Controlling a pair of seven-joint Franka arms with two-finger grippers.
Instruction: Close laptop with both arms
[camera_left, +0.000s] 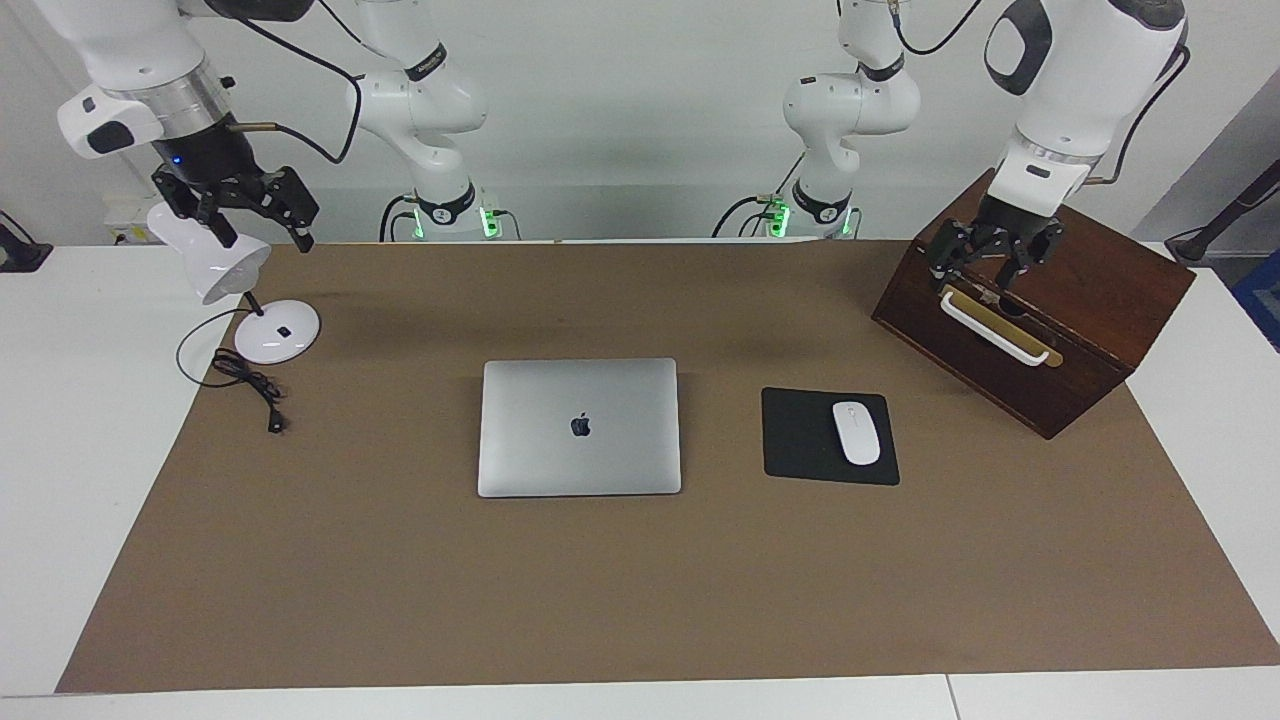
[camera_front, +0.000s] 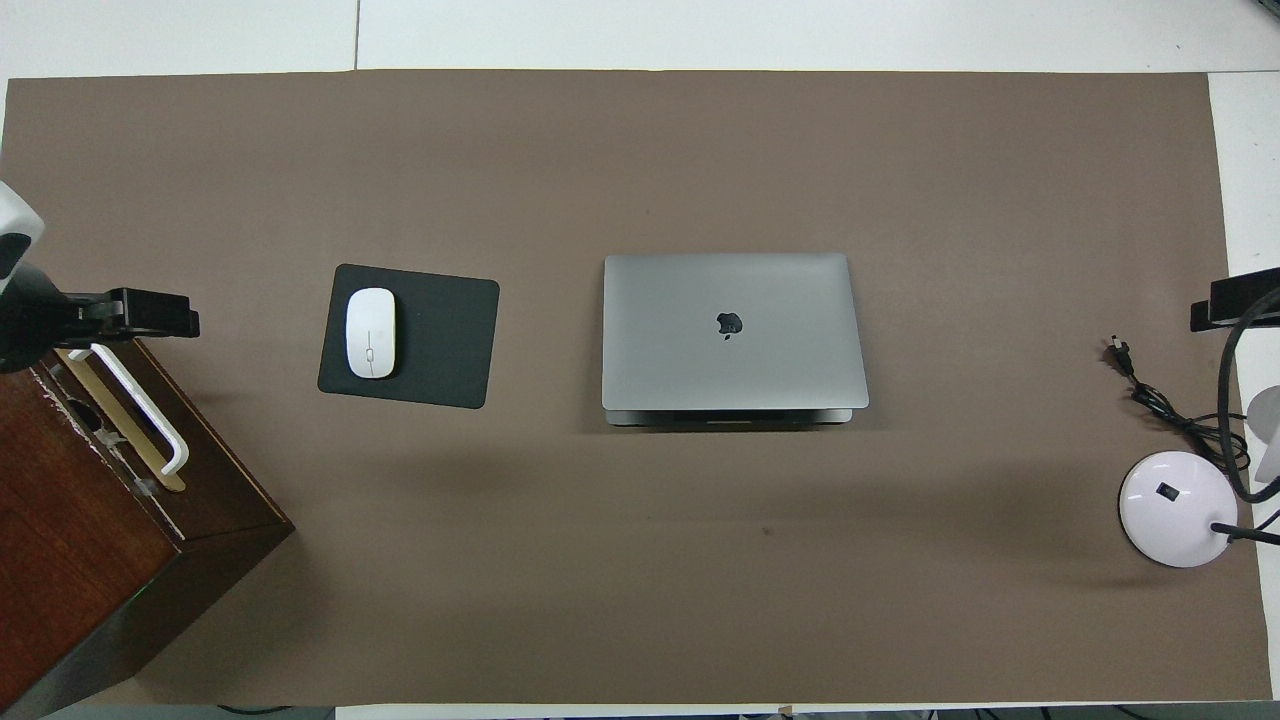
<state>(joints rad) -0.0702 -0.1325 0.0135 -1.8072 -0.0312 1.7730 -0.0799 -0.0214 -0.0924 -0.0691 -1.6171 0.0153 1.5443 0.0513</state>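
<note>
The silver-grey laptop (camera_left: 580, 427) (camera_front: 735, 330) lies flat in the middle of the brown mat, lid down and apple logo up. A thin strip of its base shows at the edge nearer the robots. My left gripper (camera_left: 985, 275) (camera_front: 150, 312) hangs open over the wooden box at the left arm's end of the table, just above the white handle, holding nothing. My right gripper (camera_left: 262, 238) (camera_front: 1235, 300) hovers open and empty over the white desk lamp at the right arm's end. Both grippers are well away from the laptop.
A dark wooden box (camera_left: 1090, 270) with a white handle (camera_left: 995, 330) stands at the left arm's end. Beside the laptop lies a black mouse pad (camera_left: 800, 435) with a white mouse (camera_left: 856, 432). A white lamp (camera_left: 278, 332) and its black cable (camera_left: 250, 385) sit at the right arm's end.
</note>
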